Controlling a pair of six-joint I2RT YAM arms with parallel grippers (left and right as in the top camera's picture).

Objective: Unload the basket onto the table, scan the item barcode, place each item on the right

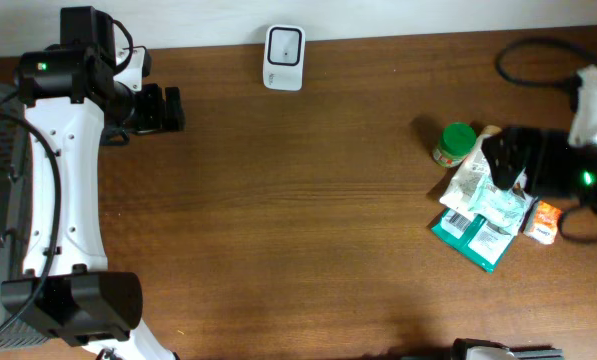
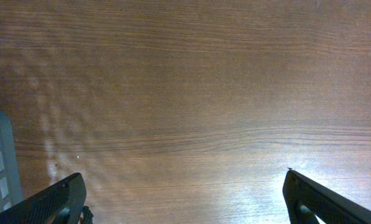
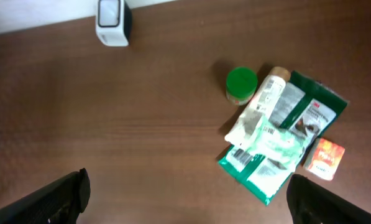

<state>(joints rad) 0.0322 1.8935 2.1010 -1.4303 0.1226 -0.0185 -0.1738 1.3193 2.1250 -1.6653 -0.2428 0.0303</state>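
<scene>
Both the left gripper (image 2: 184, 175) and the right gripper (image 3: 186, 177) are seen wide open and empty, so a flat green-and-white plastic packet (image 3: 269, 140) lying under the right one must first be grasped, then carried to the small white scanner (image 1: 284, 57).

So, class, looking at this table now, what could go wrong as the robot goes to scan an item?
The packets overlap in a pile, so the open right pincer may grab two at once. The green-lidded jar stands right beside them and could be knocked over. The scanner sits far across the table, a long carry.
</scene>
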